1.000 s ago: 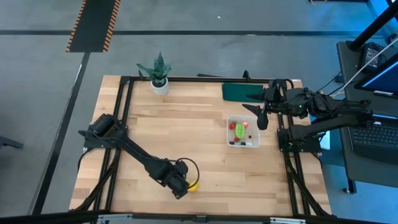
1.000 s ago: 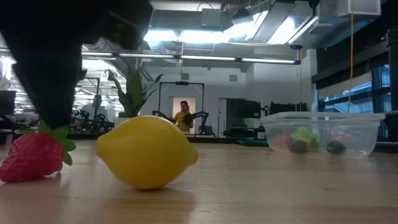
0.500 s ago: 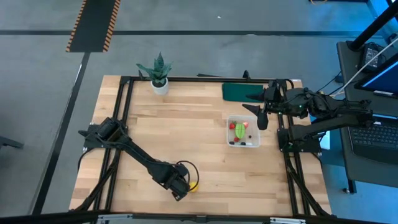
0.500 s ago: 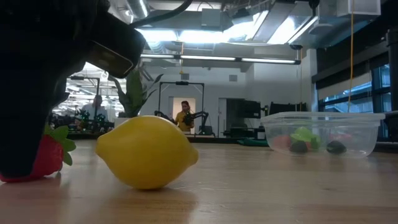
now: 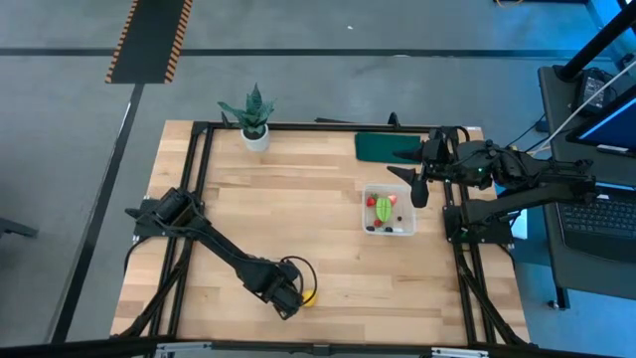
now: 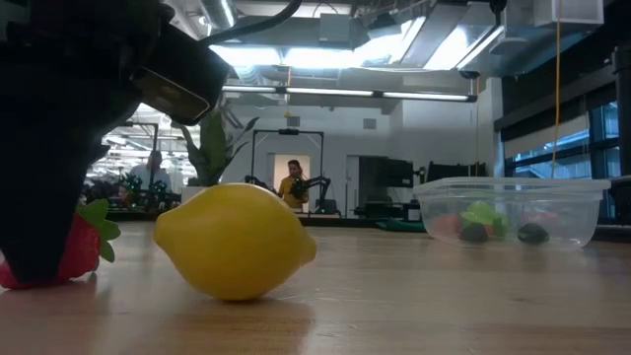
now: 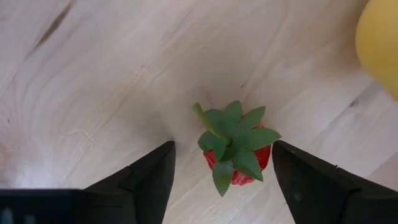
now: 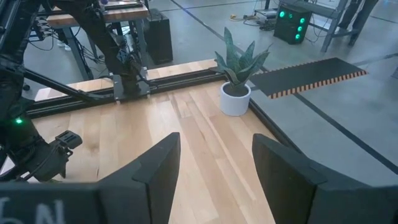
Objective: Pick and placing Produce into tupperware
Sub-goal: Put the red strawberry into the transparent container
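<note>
A red strawberry (image 7: 237,155) with a green leafy cap lies on the wood near the table's near edge, beside a yellow lemon (image 6: 235,240), which shows too in the high view (image 5: 310,295). My left gripper (image 7: 224,163) is open and points down over the strawberry, one finger on each side, apart from it. In the low view the gripper (image 6: 44,197) hides most of the strawberry (image 6: 84,242). The clear tupperware (image 5: 389,211) sits right of centre with green, red and dark pieces inside. My right gripper (image 8: 214,155) is open, raised over the table's far right part.
A potted green plant (image 5: 255,119) in a white pot stands at the far edge. A flat dark green rectangle (image 5: 383,147) lies at the far right. Bare wood spreads between the lemon and the tupperware (image 6: 510,210). A person (image 6: 292,182) shows in the room behind.
My left gripper has come down over the strawberry, covering more of it in the low view. The lemon has shifted very slightly toward the right in the low view. The right arm has kept still.
</note>
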